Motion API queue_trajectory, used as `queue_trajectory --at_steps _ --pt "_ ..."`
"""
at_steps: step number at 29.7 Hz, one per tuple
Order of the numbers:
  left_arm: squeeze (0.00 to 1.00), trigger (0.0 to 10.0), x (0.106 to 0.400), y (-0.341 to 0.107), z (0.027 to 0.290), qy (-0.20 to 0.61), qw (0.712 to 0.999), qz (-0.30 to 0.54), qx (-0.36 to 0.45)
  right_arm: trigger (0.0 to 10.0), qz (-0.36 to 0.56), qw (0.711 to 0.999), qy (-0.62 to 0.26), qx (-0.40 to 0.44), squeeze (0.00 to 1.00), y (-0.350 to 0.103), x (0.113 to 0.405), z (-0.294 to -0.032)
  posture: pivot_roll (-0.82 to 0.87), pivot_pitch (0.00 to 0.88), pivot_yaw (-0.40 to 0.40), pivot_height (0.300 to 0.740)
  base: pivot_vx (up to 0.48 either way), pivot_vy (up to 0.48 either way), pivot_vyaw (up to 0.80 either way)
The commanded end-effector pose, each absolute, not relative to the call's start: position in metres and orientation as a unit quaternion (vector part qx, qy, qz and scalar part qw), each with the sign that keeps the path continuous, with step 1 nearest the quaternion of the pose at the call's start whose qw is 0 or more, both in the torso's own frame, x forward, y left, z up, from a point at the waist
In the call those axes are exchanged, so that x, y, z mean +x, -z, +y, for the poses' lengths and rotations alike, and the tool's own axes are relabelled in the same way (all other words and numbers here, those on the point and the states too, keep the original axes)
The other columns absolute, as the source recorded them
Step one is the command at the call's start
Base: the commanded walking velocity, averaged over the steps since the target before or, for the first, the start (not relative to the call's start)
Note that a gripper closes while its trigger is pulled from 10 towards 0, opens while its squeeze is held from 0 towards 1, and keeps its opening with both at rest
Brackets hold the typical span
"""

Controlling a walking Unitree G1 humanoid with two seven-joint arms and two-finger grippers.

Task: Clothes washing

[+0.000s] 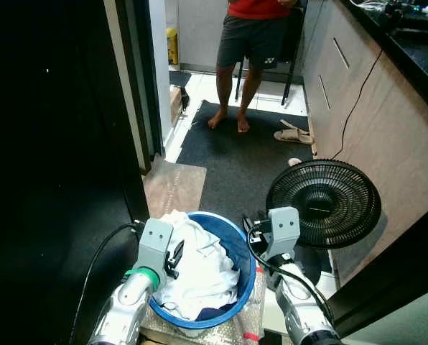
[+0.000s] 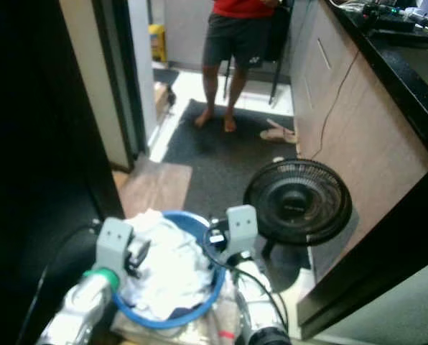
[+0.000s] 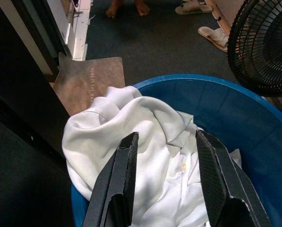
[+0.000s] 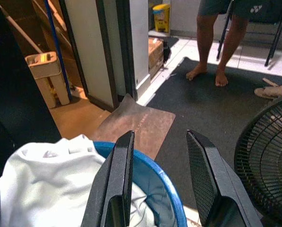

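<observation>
Since white laundry (image 3: 145, 156) fills the blue basin (image 1: 243, 248), I hold L gripper (image 3: 164, 184) spread above it (R gripper (image 4: 157, 179) spread too, beside rim).

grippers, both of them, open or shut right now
Left gripper: open, holding nothing, over the white clothes.
Right gripper: open, holding nothing.

dark mat (image 1: 250, 162), black fan (image 1: 323, 203), beige cabinets (image 1: 357, 100), black countertop (image 1: 415, 43)
</observation>
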State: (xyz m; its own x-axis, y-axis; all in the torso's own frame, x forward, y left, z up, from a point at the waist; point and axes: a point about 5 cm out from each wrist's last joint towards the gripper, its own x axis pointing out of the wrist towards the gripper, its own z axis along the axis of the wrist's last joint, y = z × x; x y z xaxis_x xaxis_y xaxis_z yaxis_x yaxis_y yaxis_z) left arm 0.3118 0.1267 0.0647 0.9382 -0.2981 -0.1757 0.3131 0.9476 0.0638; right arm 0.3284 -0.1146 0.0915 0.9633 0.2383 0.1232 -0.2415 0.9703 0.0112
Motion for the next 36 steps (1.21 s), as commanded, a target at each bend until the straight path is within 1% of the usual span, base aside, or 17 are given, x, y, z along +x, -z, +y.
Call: queue_trajectory --at_steps 1,8,21,23,29,36 --pt "0.0 10.0 0.309 -0.06 0.127 0.158 0.982 0.095 0.043 10.0 -0.053 0.991 -0.121 0.018 0.0 -0.088 0.326 -0.114 -0.03 0.062 0.028 0.665 0.0 0.0 0.0" --pt "0.0 10.0 0.309 -0.061 0.126 0.16 0.981 0.098 0.043 10.0 -0.055 0.991 -0.117 0.021 0.0 -0.092 0.325 -0.116 -0.03 0.064 0.031 0.625 0.0 0.0 0.0" --pt "0.0 10.0 0.309 -0.062 0.124 0.162 0.981 0.098 0.043 10.0 -0.059 0.991 -0.119 0.025 0.0 -0.095 0.324 -0.114 -0.03 0.069 0.033 0.58 0.0 0.0 0.0" --pt "0.0 10.0 0.308 -0.062 0.124 0.162 0.981 0.099 0.043 10.0 -0.062 0.99 -0.122 0.026 0.0 -0.097 0.324 -0.113 -0.03 0.072 0.033 0.565 0.0 0.0 0.0" --pt "0.0 10.0 0.309 -0.064 0.124 0.163 0.981 0.098 0.041 10.0 -0.069 0.989 -0.125 0.03 0.0 -0.102 0.325 -0.111 -0.03 0.073 0.037 0.54 0.0 0.0 0.0" --pt "0.0 10.0 0.311 -0.067 0.122 0.164 0.981 0.096 0.035 10.0 -0.074 0.989 -0.124 0.032 0.0 -0.105 0.326 -0.111 -0.04 0.076 0.039 0.525 0.0 0.0 0.0"
